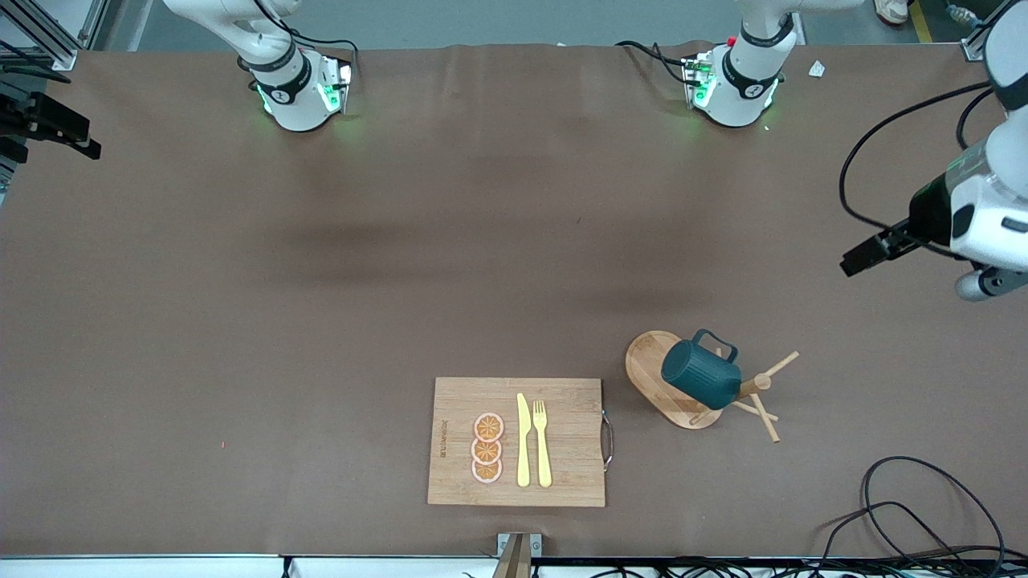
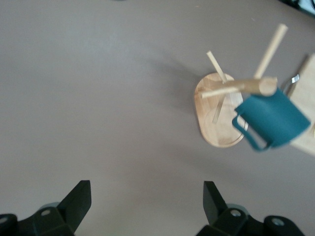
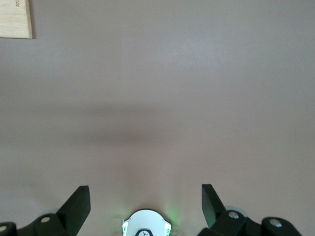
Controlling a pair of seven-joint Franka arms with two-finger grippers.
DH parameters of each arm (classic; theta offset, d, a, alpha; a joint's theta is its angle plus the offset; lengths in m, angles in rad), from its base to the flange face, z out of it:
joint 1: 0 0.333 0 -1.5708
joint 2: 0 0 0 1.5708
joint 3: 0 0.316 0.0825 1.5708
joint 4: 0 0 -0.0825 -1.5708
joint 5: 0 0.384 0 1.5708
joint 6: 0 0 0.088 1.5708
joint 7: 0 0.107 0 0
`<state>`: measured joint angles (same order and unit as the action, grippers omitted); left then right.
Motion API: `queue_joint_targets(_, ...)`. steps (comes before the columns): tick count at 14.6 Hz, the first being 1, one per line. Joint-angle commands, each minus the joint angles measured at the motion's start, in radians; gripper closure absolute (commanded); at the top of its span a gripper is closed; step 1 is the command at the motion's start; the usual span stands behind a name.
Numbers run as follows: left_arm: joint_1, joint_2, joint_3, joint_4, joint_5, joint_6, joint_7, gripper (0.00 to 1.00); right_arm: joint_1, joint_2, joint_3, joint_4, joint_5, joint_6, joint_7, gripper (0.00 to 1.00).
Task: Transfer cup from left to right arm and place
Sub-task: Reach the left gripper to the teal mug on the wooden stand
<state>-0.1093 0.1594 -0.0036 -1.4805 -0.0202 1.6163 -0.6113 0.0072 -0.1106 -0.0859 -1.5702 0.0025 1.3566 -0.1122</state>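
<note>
brown matting covers the whole table (image 1: 321, 321) in the front view, with both arm bases standing along its robot-side edge. a wooden board (image 1: 458, 401) lies close to the camera-side edge, about midway along it, carrying three orange slices (image 1: 487, 449), a yellow knife (image 1: 523, 441) and a yellow fork (image 1: 542, 443). toward the left arm's end of the table from the board stands a wooden mug rack (image 1: 650, 365) with an oval base and pegs. the cup (image 1: 700, 376), dark teal and ribbed, hangs tilted on the rack above the base, its handle turned toward the robots. the left gripper (image 1: 871, 253) hangs in the air over the table's edge at the left arm's end, empty. black cables (image 1: 923, 506) loop at the camera-side corner there. the right gripper is in this view, at the right arm's end.

from the left wrist view, the left gripper (image 2: 146, 201) has its fingers (image 2: 78, 199) wide apart, holding nothing, over bare matting. the cup (image 2: 275, 118) hangs on a peg of the rack (image 2: 216, 113), well apart from the fingers.

from the right wrist view, the right gripper (image 3: 145, 201) also has its fingers (image 3: 78, 201) spread apart and empty, above bare matting and an arm base (image 3: 146, 223). a corner of the board (image 3: 15, 19) shows.
</note>
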Motion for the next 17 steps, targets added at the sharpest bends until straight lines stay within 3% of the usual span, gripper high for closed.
queue_joint_targets(1,-0.003,0.075,-0.001,0.054,-0.047,0.013,-0.226,0.00,0.002,-0.024,0.000,-0.024,-0.009,0.003,-0.001,0.00)
queue_joint_targets(4,-0.030,0.147,-0.003,0.100,-0.101,0.039,-0.489,0.00,0.002,-0.024,0.000,-0.024,-0.009,0.003,-0.001,0.00)
queue_joint_targets(7,-0.033,0.192,-0.004,0.104,-0.158,0.115,-0.599,0.00,0.002,-0.024,0.000,-0.024,-0.009,0.003,-0.001,0.00)
queue_joint_targets(17,-0.055,0.288,-0.042,0.106,-0.168,0.333,-0.676,0.00,0.004,-0.024,0.002,-0.025,-0.009,0.003,-0.003,0.00)
